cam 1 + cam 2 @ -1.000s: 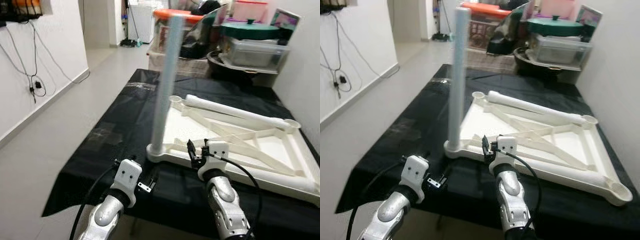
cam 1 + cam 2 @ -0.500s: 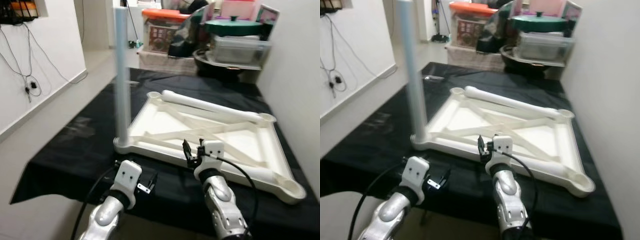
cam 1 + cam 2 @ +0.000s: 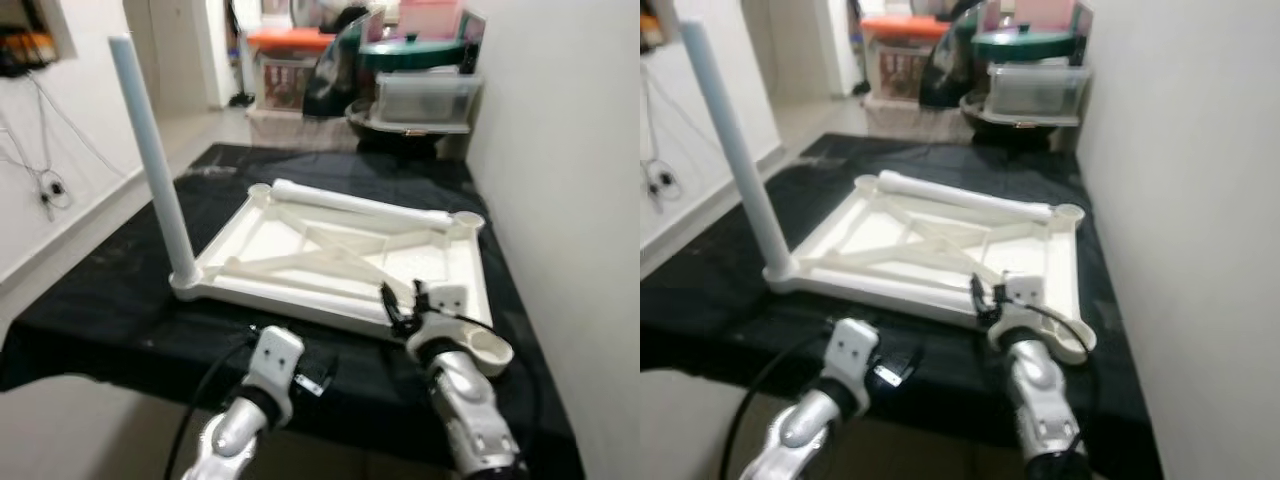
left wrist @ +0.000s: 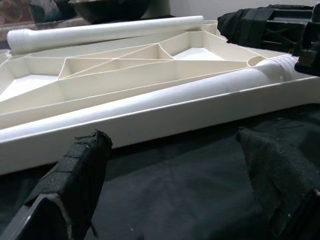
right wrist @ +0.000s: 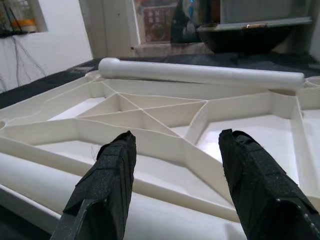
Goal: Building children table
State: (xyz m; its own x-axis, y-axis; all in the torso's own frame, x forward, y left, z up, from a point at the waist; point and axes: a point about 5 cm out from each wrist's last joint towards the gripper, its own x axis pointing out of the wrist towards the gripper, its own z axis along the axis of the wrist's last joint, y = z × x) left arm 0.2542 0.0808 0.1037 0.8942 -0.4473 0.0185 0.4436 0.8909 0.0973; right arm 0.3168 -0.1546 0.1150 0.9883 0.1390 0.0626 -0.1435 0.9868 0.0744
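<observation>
A white children's table top (image 3: pixel 300 292) lies upside down on a black cloth (image 3: pixel 100 310). One pale leg (image 3: pixel 155 170) stands upright in its near left corner. A loose white leg (image 3: pixel 355 202) rests along its far edge. The near right corner socket (image 3: pixel 487 350) is empty. My right gripper (image 3: pixel 403 305) is open over the near edge of the top, close to that socket, and its fingers (image 5: pixel 112 175) point across the ribs. My left gripper (image 3: pixel 318 372) is open, low over the cloth just in front of the near rim (image 4: pixel 150 120).
A white wall (image 3: pixel 570 200) runs close along the table's right side. Storage boxes and a green-lidded pot (image 3: pixel 425 95) crowd the far end. To the left are bare floor (image 3: pixel 60 250) and a wall with hanging cables.
The whole view has swung right along the table, so the top and upright leg sit further left in frame. My right gripper now stands near the top's near right corner.
</observation>
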